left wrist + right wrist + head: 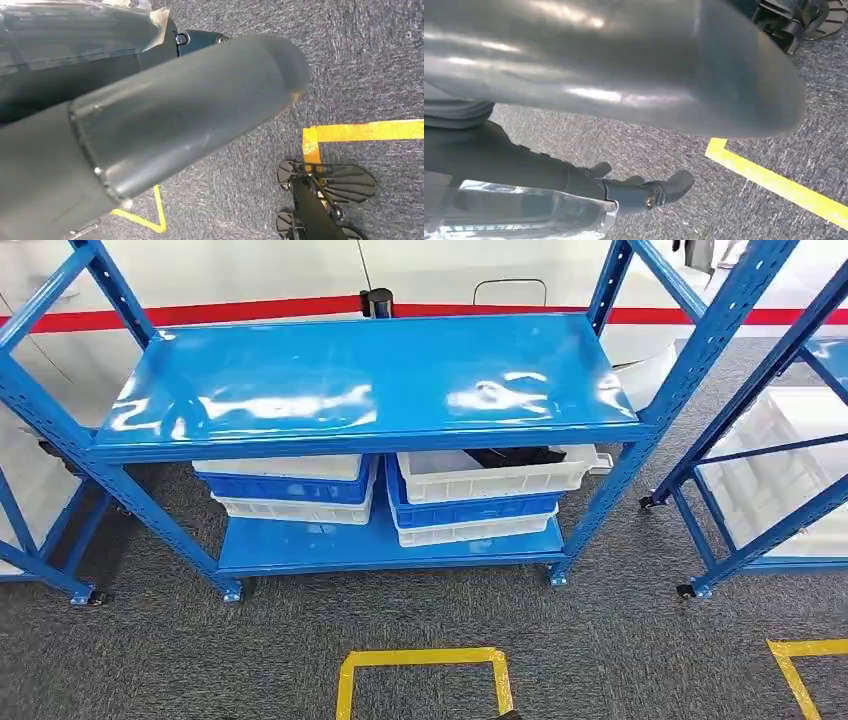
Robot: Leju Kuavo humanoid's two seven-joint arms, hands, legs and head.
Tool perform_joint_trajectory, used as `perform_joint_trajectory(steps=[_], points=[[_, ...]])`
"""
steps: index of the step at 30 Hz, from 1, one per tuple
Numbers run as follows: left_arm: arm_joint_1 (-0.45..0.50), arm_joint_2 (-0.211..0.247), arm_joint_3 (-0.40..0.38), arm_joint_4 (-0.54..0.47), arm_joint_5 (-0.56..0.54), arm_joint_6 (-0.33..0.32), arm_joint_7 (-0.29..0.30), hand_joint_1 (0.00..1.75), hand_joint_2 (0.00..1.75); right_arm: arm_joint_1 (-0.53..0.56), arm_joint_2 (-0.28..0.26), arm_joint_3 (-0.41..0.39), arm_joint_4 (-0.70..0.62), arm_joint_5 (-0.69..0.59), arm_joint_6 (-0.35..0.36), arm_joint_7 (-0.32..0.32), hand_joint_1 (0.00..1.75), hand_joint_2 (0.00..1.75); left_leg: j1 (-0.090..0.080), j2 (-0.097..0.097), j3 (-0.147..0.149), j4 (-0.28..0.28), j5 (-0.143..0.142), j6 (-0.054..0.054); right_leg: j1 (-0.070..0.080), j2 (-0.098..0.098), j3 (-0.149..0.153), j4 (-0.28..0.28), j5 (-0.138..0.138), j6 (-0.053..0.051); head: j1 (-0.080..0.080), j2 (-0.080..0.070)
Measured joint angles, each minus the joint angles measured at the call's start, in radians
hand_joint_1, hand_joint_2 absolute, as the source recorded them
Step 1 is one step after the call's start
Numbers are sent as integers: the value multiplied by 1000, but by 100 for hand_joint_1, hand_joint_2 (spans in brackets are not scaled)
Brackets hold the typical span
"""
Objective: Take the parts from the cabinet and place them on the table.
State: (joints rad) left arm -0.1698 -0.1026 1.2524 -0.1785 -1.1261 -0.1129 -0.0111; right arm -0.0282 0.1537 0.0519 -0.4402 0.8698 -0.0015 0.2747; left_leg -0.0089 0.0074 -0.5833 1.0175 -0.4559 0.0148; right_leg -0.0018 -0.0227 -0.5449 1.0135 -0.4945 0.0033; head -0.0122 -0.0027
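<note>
The cabinet is a blue metal rack on castors, straight ahead in the head view. On its lower shelf stand two stacks of bins. The right stack's top white bin holds dark parts, partly hidden under the upper shelf. The left stack mixes white and blue bins, and their contents cannot be seen. My left hand hangs over grey carpet, thumb stretched out, holding nothing. My right hand also hangs low above the carpet, its dark fingers loosely extended and empty.
A second blue rack with white bins stands close on the right, and another rack frame on the left. Yellow tape squares mark the grey carpet in front. A red line runs behind the rack.
</note>
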Motion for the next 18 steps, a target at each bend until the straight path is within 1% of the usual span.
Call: perform_joint_trajectory(steps=[6, 18], points=[[0, -2, 0, 0, -4, 8, 0, 0, 0, 1, 1, -1, 0, -5, -5, -3, 0, 0, 0, 0, 0, 1, 0, 1, -2, 0, 0, -1, 0, 1, 0, 0], [0, -3, 0, 0, -6, 10, 1, 0, 0, 2, 2, -2, 0, -8, -7, -4, 0, 0, 4, 0, 1, 1, 0, 1, 1, 0, 1, -1, 0, 0, 0, 0]])
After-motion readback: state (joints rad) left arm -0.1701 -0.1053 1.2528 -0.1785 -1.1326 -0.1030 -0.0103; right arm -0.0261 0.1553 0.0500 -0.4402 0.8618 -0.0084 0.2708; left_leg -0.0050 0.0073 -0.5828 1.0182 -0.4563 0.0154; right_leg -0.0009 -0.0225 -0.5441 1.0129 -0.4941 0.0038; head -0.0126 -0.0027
